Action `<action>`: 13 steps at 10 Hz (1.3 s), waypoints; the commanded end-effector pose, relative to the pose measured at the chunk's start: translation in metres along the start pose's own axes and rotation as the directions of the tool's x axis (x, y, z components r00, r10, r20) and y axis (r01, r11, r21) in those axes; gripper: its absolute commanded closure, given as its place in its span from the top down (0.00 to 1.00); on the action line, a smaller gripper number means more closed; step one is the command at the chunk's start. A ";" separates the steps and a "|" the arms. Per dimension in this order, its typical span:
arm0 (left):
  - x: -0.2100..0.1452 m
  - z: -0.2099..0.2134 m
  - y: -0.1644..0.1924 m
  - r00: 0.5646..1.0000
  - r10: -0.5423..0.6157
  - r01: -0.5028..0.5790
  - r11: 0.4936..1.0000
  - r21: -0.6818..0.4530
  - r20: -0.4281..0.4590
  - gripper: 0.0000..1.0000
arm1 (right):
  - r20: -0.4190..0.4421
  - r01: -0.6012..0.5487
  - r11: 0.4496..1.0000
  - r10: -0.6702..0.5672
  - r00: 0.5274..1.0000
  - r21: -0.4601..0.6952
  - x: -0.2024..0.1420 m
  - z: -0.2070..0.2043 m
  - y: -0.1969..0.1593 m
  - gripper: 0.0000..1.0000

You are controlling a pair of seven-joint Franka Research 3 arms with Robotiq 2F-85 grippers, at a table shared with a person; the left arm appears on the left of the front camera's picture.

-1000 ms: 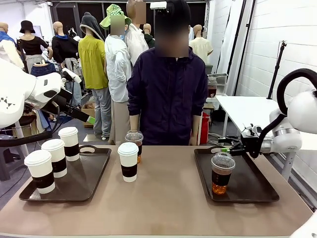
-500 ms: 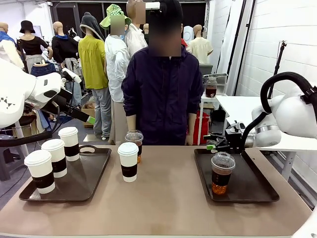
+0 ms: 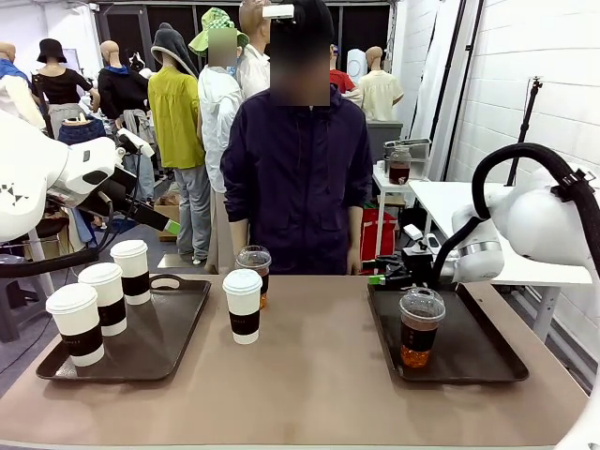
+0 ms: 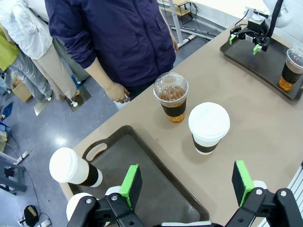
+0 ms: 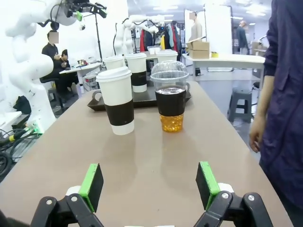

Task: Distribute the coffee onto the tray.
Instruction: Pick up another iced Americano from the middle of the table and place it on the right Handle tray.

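Note:
Three sleeved white coffee cups [image 3: 103, 298] stand on the left tray [image 3: 178, 342]. A fourth white cup [image 3: 243, 306] [image 4: 209, 126] [image 5: 118, 100] stands on the bare table, with a clear iced coffee [image 3: 253, 267] [image 4: 171, 97] [image 5: 169, 101] just behind it. Another iced coffee [image 3: 421, 328] sits on the right tray [image 3: 487, 361]. My right gripper [image 3: 380, 277] [image 5: 149, 187] hangs open and empty at that tray's far left corner, pointing toward the two table cups. My left gripper [image 3: 169, 225] [image 4: 187, 182] is raised above the left tray, open and empty.
A person in a dark jacket stands at the far edge, a hand [image 5: 255, 137] hanging near the table and another hand [image 4: 118, 92] close to the iced coffee. Bare table lies between the two trays and along the near edge.
My right gripper has moved left along the right tray's far edge, away from the iced coffee on it. The person has shifted slightly left. The left arm is still.

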State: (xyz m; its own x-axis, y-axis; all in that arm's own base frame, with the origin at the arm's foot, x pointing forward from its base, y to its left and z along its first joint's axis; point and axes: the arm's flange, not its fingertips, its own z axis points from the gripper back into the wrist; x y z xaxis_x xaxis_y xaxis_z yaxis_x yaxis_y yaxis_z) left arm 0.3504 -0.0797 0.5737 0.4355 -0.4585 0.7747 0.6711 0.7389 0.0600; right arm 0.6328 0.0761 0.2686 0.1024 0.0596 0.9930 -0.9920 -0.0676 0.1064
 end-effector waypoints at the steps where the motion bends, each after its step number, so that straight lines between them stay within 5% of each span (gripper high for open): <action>1: -0.001 0.001 0.001 1.000 0.003 -0.003 1.000 -0.007 0.001 1.00 | -0.005 0.027 1.000 -0.027 1.000 -0.009 0.003 -0.016 -0.016 1.00; 13: -0.001 0.001 0.001 1.000 0.003 -0.003 1.000 -0.007 0.001 1.00 | -0.019 0.032 0.998 -0.031 0.999 0.048 -0.002 -0.138 -0.031 1.00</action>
State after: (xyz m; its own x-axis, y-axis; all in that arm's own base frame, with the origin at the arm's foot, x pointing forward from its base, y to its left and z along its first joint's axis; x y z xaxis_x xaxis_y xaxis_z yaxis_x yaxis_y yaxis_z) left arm 0.3504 -0.0797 0.5737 0.4356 -0.4585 0.7747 0.6711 0.7390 0.0600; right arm 0.6418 0.2122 0.2561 0.1098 0.0881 0.9900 -0.9825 -0.1413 0.1215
